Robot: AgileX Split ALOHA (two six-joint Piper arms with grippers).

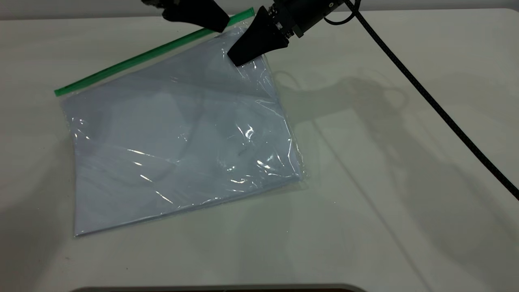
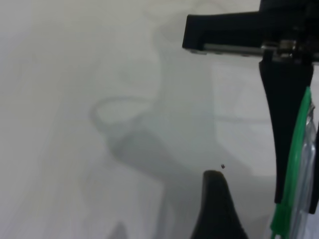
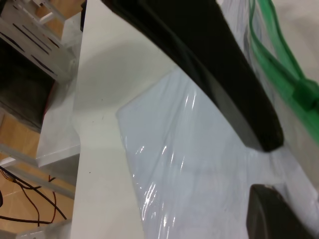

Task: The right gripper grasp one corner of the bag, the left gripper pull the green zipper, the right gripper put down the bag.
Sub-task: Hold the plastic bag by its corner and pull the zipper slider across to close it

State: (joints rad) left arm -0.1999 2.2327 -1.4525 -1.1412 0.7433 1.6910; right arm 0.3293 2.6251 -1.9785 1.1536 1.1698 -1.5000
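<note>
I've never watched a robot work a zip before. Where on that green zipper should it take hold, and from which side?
Probably the small slider tab on the green zipper: it is the only raised part of the thin flat strip. It sits at the end by the corner under the right gripper, so the left gripper would best come from above at that far end.

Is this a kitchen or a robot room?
Probably a robot lab. Two black grippers, left and right, work on a bag on a plain white table, with loose wires on the floor.
</note>
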